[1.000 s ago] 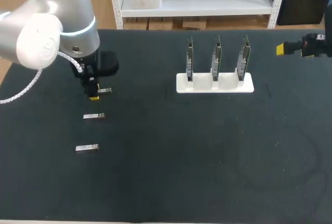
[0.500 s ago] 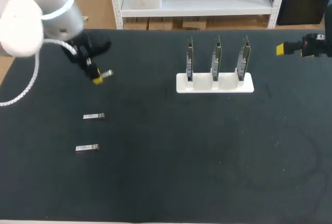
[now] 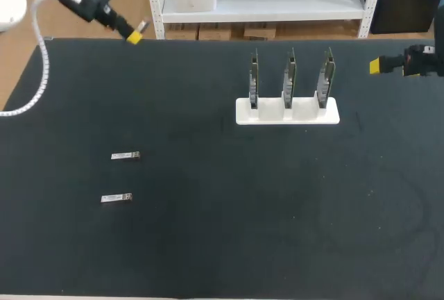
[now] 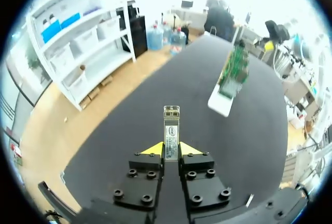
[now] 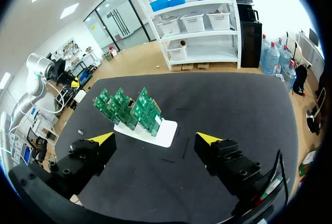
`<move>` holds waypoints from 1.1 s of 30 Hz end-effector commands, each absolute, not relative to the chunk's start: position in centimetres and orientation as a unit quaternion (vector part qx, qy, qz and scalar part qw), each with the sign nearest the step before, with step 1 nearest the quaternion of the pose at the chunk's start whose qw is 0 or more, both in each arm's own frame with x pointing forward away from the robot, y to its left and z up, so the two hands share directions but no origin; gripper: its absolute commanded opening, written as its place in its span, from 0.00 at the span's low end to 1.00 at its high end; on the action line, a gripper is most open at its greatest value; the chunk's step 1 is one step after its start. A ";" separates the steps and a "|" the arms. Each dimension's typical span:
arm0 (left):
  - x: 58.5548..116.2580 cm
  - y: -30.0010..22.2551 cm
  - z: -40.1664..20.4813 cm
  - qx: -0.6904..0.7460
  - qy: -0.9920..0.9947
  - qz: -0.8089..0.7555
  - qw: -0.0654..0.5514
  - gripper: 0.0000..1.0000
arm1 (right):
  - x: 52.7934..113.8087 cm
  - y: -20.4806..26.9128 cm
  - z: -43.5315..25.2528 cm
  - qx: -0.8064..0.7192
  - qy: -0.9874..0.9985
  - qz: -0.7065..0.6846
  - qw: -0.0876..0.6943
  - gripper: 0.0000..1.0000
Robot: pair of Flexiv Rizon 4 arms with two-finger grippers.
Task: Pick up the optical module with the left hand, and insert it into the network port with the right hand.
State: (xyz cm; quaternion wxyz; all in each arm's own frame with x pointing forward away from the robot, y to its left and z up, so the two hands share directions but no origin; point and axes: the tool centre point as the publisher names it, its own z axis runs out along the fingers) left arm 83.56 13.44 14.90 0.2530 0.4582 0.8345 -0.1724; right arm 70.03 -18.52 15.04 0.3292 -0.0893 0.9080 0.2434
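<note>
Height is the main change. A second ago the left gripper point(image 3: 133, 35) sat low on the black table point(image 3: 243, 244), at the farthest of three modules lying in a loose row. It has since climbed and swung away, and now hangs at the table's far left corner, over the back edge.

Its two yellow-tipped fingers are clamped on the optical module point(image 3: 141, 26), which has left the table with it. In the left wrist view the gripper point(image 4: 171, 150) pinches the silver module point(image 4: 171, 128) from both long sides. The labelled face is up, and the far end sticks out free ahead of the fingertips.

The middle module point(image 3: 125, 155) and the near module point(image 3: 116, 198) lie flat on the left part of the table, well apart from each other — neither has shifted.

The white holder point(image 3: 287, 112) stands toward the back right of the table with three green circuit boards point(image 3: 291, 78) upright in it, side by side, as before. Any network port on them is too small to make out.

The right gripper point(image 3: 378, 65) has stayed at the table's far right edge, beyond the holder. In its own wrist view its fingers point(image 5: 104, 140) are spread wide with nothing held between them — the holder point(image 5: 158, 130) and boards point(image 5: 129, 107) lie ahead on the table.
</note>
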 end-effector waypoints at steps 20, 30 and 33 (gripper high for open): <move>78.5 -0.7 21.0 0.561 0.600 -0.359 0.443 0.00 | 70.0 -18.5 15.1 -0.088 0.908 0.242 0.330 1.00; 77.6 -4.8 20.4 0.581 0.566 -0.405 0.421 0.00 | 70.0 -18.5 15.1 -0.088 0.908 0.242 0.330 1.00; 77.4 -5.8 20.2 0.586 0.559 -0.416 0.415 0.00 | 70.0 -18.5 15.1 -0.088 0.908 0.242 0.330 1.00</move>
